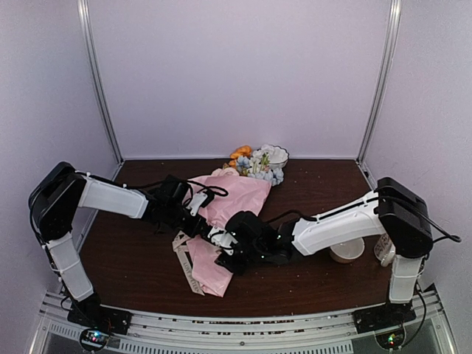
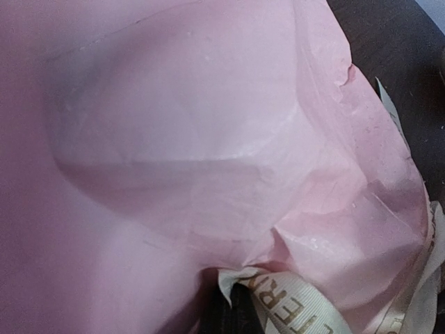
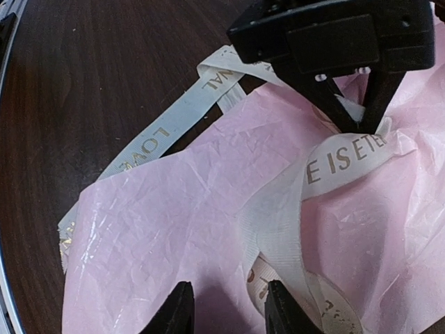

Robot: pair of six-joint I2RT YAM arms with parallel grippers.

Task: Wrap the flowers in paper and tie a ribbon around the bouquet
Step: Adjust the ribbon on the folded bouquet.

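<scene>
Two end effectors: left end effector [image 3: 358, 122] clamped on ribbon [image 3: 341, 163] atop paper [image 3: 174, 229] on surface [image 1: 310, 258]; right end effector [image 3: 229, 309] parted, empty. Hold tension, regrasp loose tail low, don't tear paper.

The right gripper [image 3: 229, 314] stood at the bottom edge with its two black fingers apart and nothing pinched between them. Crumpled pink paper [image 3: 167, 229] lay beyond the gap. A cream ribbon [image 3: 344, 158] with gold lettering looped over the paper. One stretch ran down just beside the right-hand finger, and another trailed off the sheet onto the dark wooden table [image 3: 104, 76]. At the top, the left gripper [image 3: 358, 120] reached down, its fingertips drawn together on a raised fold of the ribbon.
</scene>
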